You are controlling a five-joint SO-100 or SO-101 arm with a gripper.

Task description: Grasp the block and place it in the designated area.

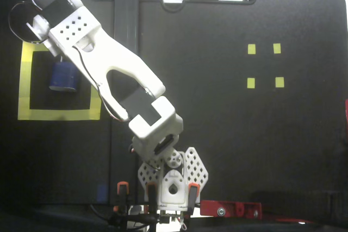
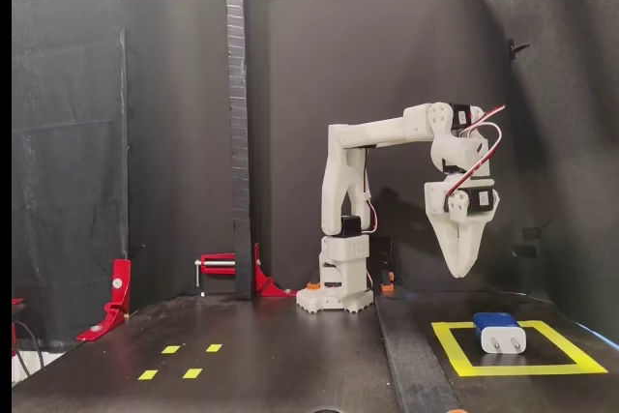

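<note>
One blue block (image 2: 499,332), one yellow taped square (image 2: 455,349), four small yellow markers (image 1: 264,65), one arm (image 2: 382,132).

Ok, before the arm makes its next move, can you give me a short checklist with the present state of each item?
1. Block inside the yellow square: ok, it lies within the tape outline in both fixed views.
2. Block free of the gripper: ok, the gripper hangs well above it, not touching.
3. Gripper empty: ok, nothing shows between the fingers.
4. Jaws shut: ok, fingers look together in the side fixed view.
5. Block lying flat, not on the tape: ok, it rests on the black inside.
6. Path back toward the arm base clear: cannot tell, cables loop near the wrist.
</note>
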